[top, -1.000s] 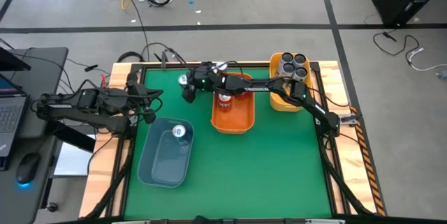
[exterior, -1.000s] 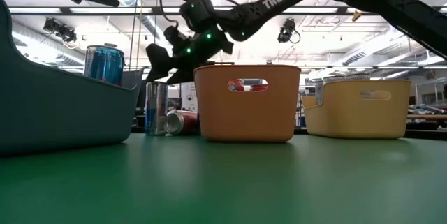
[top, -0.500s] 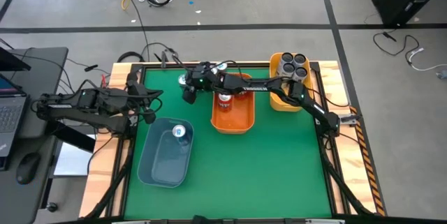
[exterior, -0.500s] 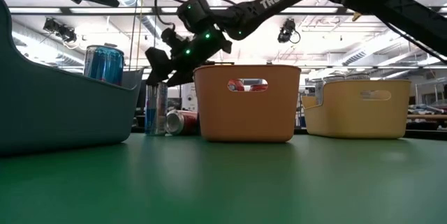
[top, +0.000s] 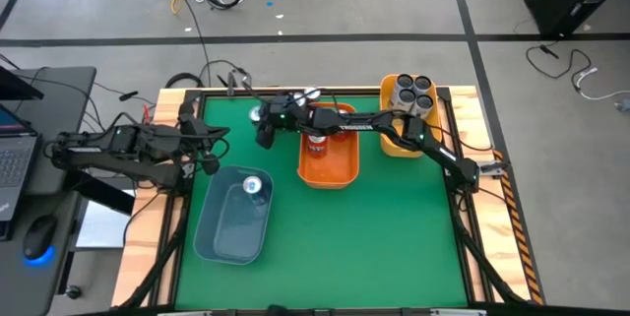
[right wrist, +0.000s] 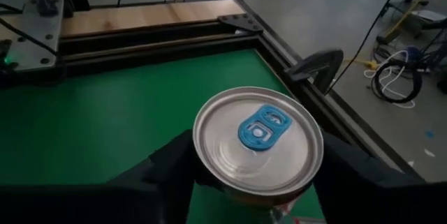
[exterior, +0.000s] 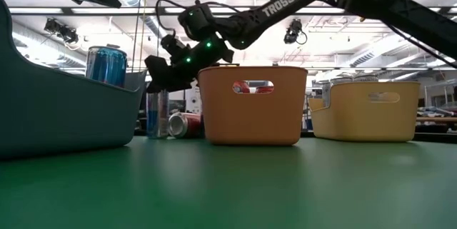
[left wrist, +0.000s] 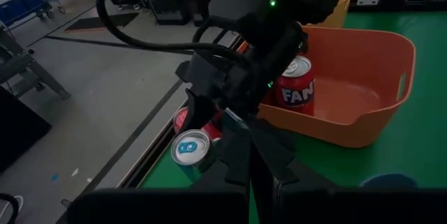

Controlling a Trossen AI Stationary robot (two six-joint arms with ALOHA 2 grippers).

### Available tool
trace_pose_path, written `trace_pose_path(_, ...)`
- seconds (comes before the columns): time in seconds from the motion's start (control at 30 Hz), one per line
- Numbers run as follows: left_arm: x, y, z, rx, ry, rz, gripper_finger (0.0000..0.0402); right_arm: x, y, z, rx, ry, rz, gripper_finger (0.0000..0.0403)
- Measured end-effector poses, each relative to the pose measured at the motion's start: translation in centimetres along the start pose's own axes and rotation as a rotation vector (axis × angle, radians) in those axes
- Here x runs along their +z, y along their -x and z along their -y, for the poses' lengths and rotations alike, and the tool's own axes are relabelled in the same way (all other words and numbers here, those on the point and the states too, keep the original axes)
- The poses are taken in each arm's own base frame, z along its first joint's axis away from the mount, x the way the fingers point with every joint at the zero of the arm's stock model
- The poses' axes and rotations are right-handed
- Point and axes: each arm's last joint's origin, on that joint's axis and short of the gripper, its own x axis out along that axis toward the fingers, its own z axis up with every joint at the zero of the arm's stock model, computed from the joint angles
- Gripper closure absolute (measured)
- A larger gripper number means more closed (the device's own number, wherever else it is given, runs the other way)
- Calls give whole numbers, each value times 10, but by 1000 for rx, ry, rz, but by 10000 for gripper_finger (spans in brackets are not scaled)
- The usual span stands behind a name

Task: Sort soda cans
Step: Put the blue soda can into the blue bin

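A teal-blue soda can point(right wrist: 257, 140) with a silver top stands upright on the green table near its far edge point(top: 258, 114). My right gripper point(exterior: 158, 79) reaches over from the right and is shut on it. Beside this can a red can point(exterior: 184, 123) lies on its side. Another red can point(left wrist: 295, 84) stands in the orange bin point(top: 330, 170). A blue can point(top: 253, 186) stands in the blue bin point(top: 228, 232). Several dark cans point(top: 413, 90) fill the yellow bin point(top: 397, 144). My left gripper point(top: 212, 149) hovers shut at the table's left edge. My right gripper pinches the teal-blue can's upper wall, just below the rim point(right wrist: 202, 172), between its two fingers point(right wrist: 342, 172), one on each side. The fingers come from the table's right, slanting a little downward. The can stands upright with its base on the table point(exterior: 157, 135).
The orange bin's wall point(exterior: 250, 115) stands just right of the held can, and the yellow bin point(exterior: 368, 111) farther right. The blue bin's wall point(exterior: 57, 115) fills the near left. Open green table point(top: 335, 247) lies toward the near edge.
My right gripper has sunk a little and moved slightly toward the table's left, down over the standing teal-blue can, so that it now covers the can's top in the low view. The cans and bins have stayed where they were.
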Motion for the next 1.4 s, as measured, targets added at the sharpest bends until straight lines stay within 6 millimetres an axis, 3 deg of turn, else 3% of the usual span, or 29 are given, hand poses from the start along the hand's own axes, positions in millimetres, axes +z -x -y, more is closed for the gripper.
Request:
trace_pose_path(0.13, 0, 0, 0, 10, 2, 2, 396, 12, 3, -3, 47, 10, 12, 188)
trace_pose_path(0.27, 0, 3, -4, 76, 16, 19, 396, 39, 17, -11, 76, 27, 46, 188)
trace_pose_path(0.43, 4, 12, -11, 85, 62, 108, 396, 94, 60, -32, 138, 80, 159, 188)
trace_pose_path(0.53, 5, 21, -18, 83, 84, 170, 396, 115, 83, -54, 196, 106, 213, 188)
trace_pose_path(0.73, 4, 39, -31, 83, 118, 269, 396, 110, 99, -110, 329, 159, 208, 188)
trace_pose_path(0.9, 3, 44, -35, 74, 136, 298, 396, 113, 113, -139, 392, 158, 275, 188)
trace_pose_path(1.1, 3, 43, -34, 73, 131, 293, 396, 108, 108, -143, 425, 86, 289, 188)
trace_pose_path(1.4, 3, 40, -32, 71, 132, 277, 396, 121, 114, -137, 460, 75, 313, 188)
